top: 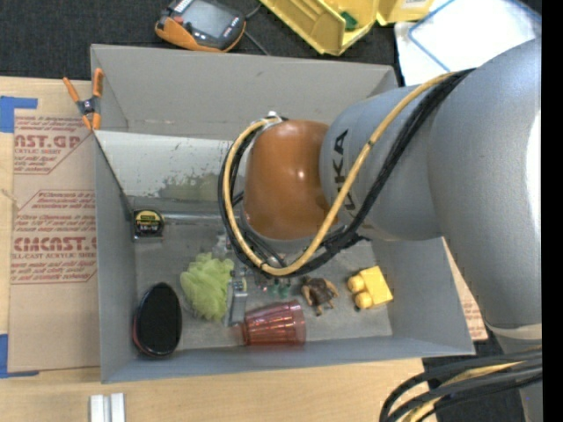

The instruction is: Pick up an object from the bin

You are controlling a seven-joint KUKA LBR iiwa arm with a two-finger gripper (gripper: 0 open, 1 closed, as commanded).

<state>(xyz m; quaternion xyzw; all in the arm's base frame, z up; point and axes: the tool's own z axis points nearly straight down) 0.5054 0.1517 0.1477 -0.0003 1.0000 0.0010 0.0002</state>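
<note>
Gripper (237, 306) is low at front-mid of the bin (114, 236), with a green fuzzy lump (207, 287) just beside it on view-left & a red see-through cup (274, 325) lying on its side toward view-bottom; open or closed, can't tell under the orange cover (281, 178). Lump prob. soft, light, squashy: pinch thru its middle. Cup prob. light, stiff, slick, apt to roll: take it across the wall near the rim.
</note>
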